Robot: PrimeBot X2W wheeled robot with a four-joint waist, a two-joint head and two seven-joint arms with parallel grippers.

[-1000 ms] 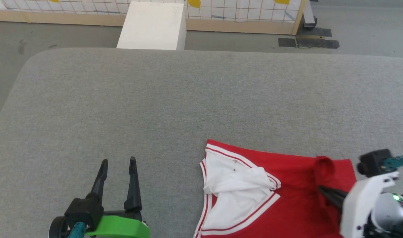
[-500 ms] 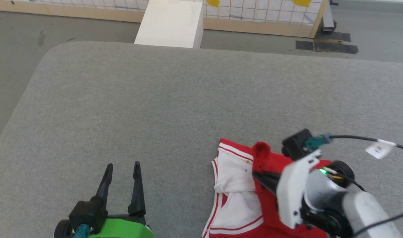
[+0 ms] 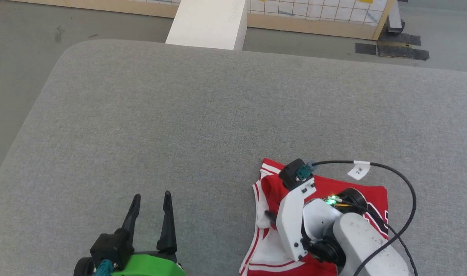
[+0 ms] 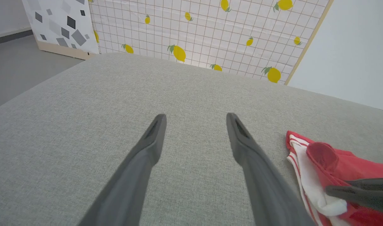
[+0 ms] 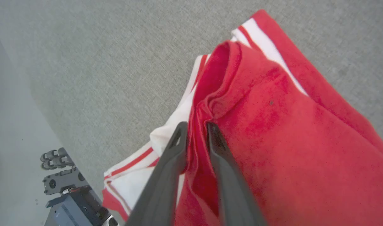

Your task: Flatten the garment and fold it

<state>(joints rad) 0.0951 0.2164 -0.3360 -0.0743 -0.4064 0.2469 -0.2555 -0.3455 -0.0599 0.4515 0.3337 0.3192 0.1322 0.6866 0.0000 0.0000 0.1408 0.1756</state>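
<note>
One garment [image 3: 373, 193] lies bunched at the near right of the grey table [image 3: 179, 115], its red body doubled over a white sleeve with striped trim. Two grippers are in view. The right gripper [image 5: 194, 125] is partly open around a raised fold of the red cloth. The left gripper [image 3: 151, 196] hovers at the near left, fingers apart and empty, not touching the garment. One white block [image 3: 208, 23] stands beyond the table's far edge.

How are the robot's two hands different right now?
The left gripper is open; the right gripper is partly open around a fold of the garment. The left gripper hangs over bare grey padding; the right gripper is over the garment. Both have two long dark fingers.
</note>
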